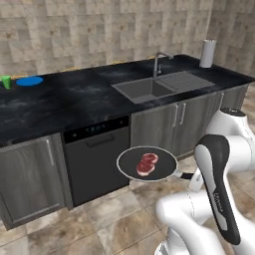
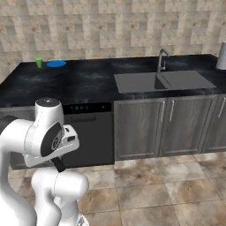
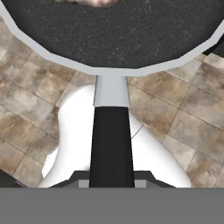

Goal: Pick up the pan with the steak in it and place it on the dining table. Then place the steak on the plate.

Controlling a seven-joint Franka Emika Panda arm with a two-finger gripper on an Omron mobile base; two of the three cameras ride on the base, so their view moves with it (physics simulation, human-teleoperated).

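Above the tiled floor, before the dishwasher [image 1: 97, 154] | pan [image 1: 147, 164] hung level, steak [image 1: 147, 164] near its centre | gripper [image 3: 112, 183] clamped on the pan's handle | plate [image 1: 29, 80] waited on the dining table [image 1: 74, 99] | advice: keep pan flat, carry slowly.

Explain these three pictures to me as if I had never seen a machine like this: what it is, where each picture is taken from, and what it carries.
The white machine is a robot arm on a base that drives. Two pictures come from cameras behind it, left and right; the third looks along its hand. The gripper is shut on the handle of a black pan, held above the tiled floor, with a red steak lying in it. On the dark counter sit a blue plate, a green cup and a sink.
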